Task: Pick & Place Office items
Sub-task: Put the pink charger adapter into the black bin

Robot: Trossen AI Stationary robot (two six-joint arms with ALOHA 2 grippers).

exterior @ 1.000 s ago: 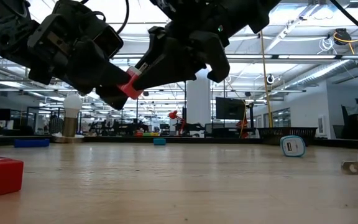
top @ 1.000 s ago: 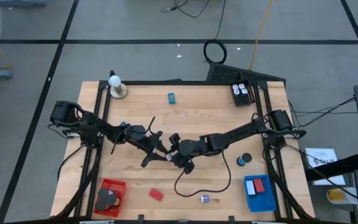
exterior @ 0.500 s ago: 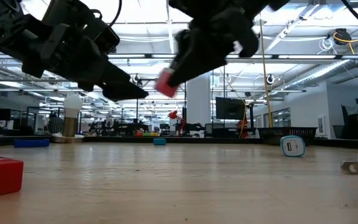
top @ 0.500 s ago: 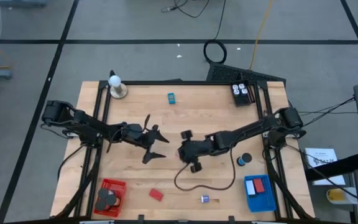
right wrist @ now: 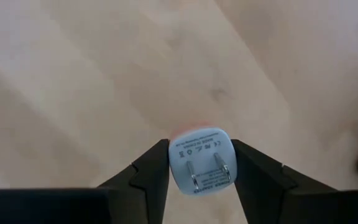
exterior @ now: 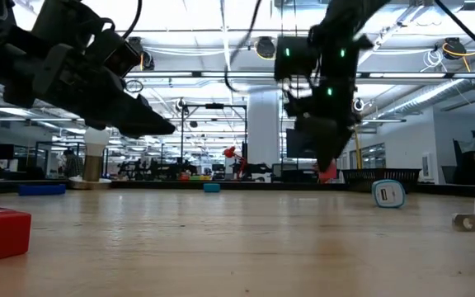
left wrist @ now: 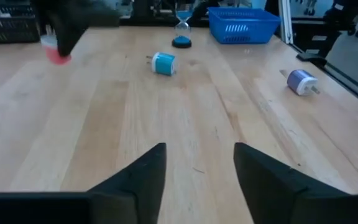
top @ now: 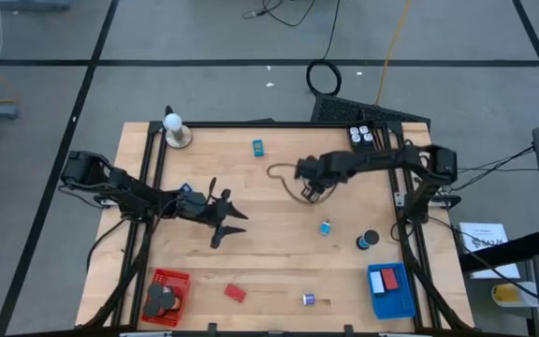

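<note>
Plug point(right wrist: 201, 160) sits pinched between the fingers of our right gripper point(top: 313, 188), prongs facing the wrist camera and a reddish body behind its white face. In the low view the same gripper point(exterior: 326, 169) hangs above the table point(top: 279, 262) with the red end of the plug point(exterior: 327, 173) showing below its tips.

Our left gripper point(top: 235, 220) hovers over the boards well apart from the right one, its fingers point(left wrist: 143, 175) spread with nothing between them. Ahead of those fingers lies a blue charger point(left wrist: 163, 63), and farther off to one side a purple charger point(left wrist: 301, 81). Beyond both stands the blue basket point(left wrist: 243, 25).

From above, below the right gripper we see the blue charger point(top: 326, 227) and an hourglass with black ends point(top: 370, 240). Near the left gripper's side of the table are a red block point(top: 235, 292) and the red basket point(top: 167, 295), which holds black discs point(top: 161, 299).
</note>
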